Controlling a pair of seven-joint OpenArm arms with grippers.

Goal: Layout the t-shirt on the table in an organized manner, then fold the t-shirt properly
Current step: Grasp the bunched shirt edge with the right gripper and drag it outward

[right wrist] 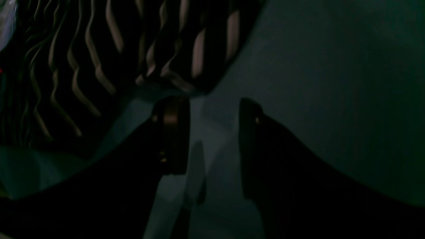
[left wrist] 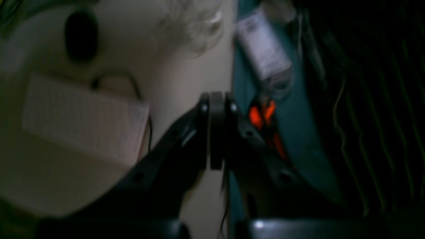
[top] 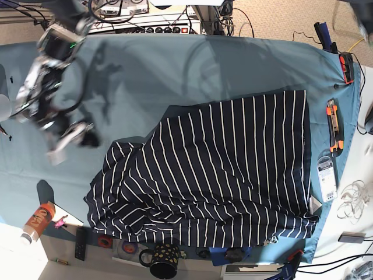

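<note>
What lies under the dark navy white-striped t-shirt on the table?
The dark navy white-striped t-shirt lies spread on the teal-blue cloth-covered table, whose cloth shows all around it. Whatever sits beneath the shirt itself is covered and cannot be seen.

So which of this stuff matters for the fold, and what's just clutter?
For the job:
- t-shirt
- table
- right gripper, open
- left gripper, shut

Lying about:
- spotted mug
- orange-handled cutter
- remote
- white packet
</note>
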